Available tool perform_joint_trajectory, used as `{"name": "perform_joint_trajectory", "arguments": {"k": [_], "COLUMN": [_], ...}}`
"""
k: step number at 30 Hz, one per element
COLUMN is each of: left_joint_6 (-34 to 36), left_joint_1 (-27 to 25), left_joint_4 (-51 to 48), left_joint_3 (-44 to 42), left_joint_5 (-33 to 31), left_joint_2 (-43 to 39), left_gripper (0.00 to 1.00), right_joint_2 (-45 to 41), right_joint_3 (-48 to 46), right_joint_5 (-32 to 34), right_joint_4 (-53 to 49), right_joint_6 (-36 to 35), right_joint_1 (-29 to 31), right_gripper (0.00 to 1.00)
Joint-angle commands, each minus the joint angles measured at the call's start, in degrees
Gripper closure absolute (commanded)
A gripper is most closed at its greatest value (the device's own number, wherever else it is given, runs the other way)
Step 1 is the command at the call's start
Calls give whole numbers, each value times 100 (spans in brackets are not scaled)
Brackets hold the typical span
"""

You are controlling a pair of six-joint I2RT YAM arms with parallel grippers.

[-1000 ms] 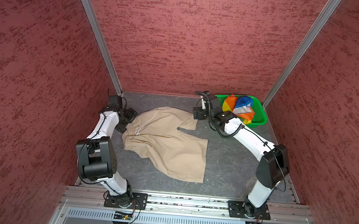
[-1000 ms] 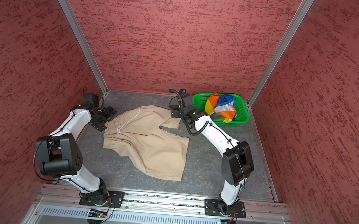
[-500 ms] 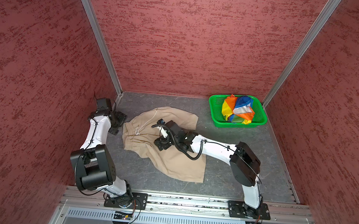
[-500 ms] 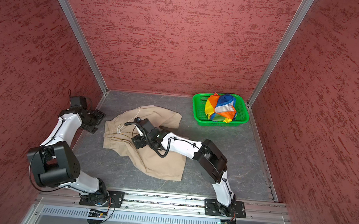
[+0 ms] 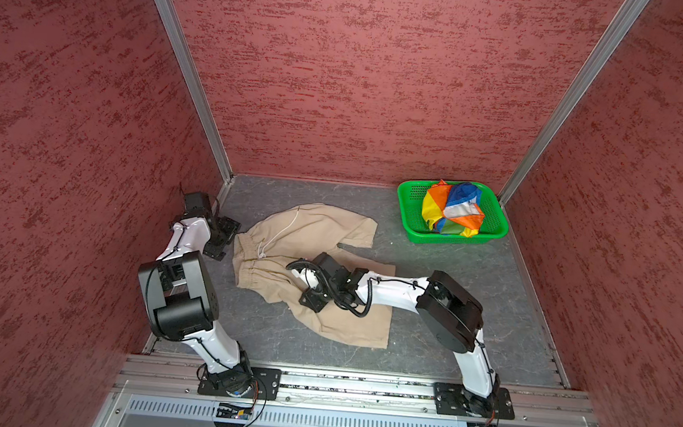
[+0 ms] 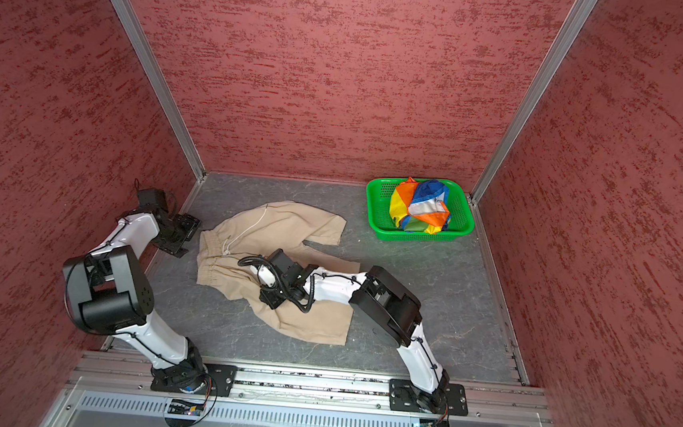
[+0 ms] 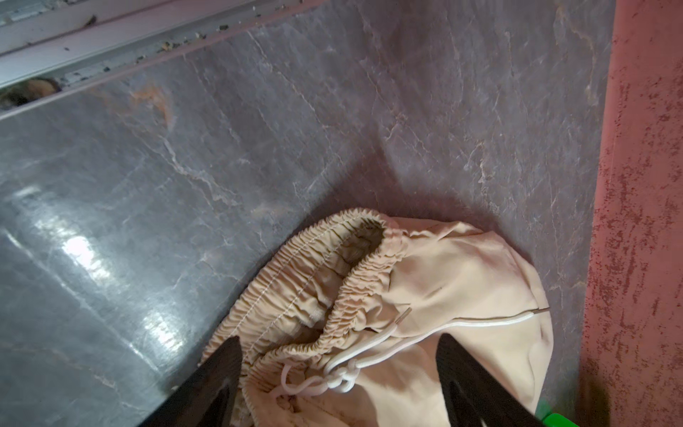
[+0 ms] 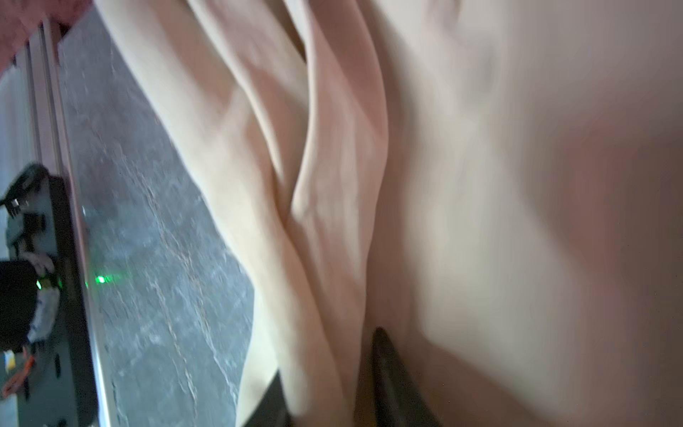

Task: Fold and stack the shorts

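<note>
The right wrist view shows the right gripper [image 8: 329, 399] closing on a fold of the beige shorts [image 5: 313, 237], which lie spread mid-table. The left wrist view shows the left gripper [image 7: 340, 377] wide apart at their waistband, gripping nothing. The striped shorts [image 5: 452, 208] sit in the basket [image 5: 411, 211] at the far right corner.
</note>
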Motion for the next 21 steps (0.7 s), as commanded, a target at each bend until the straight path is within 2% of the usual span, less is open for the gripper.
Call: {"name": "perform_joint_trajectory", "arguments": {"k": [1,4,6,7,8,9,10,11,13,16,21], "left_joint_6": [66,195,372,455,569,687,760,845,978,1093,952], "left_joint_1": [42,-40,-149,-197,-254,-327,-402,-493,-700,-955,-1033], "left_joint_4": [379,384,417,424,448,382,265,97,-228,-719,-1334], "left_joint_3": [169,365,504,560,636,741,863,1017,1273,1521,1801], "left_joint_5": [11,-52,-190,-200,-199,-248,-354,-488,-750,-1362,-1820], "left_joint_2": [208,376,515,558,602,668,722,781,872,951,1087], "left_gripper": [18,18,28,29,33,47,53,55,51,34,31], "right_joint_2": [-430,-543,-580,-580,-581,-571,-565,-570,-601,-724,-1050], "right_joint_3": [-373,-696,-875,-941,-1002,-1056,-1089,-1141,-1250,-1456,-1826], "right_joint_5": [-256,-237,-226,-208,-185,-223,-290,-357,-497,-638,-928], "right_joint_4": [261,294,264,260,267,278,273,308,431,741,1309], "right_joint_6": [-15,-38,-62,-71,-65,-78,-56,0,106,337,723], "right_joint_1": [2,2,-7,-7,-16,-25,-49,-79,-135,-273,-547], "right_gripper": [85,92,94,95,96,99,100,100,100,100,100]}}
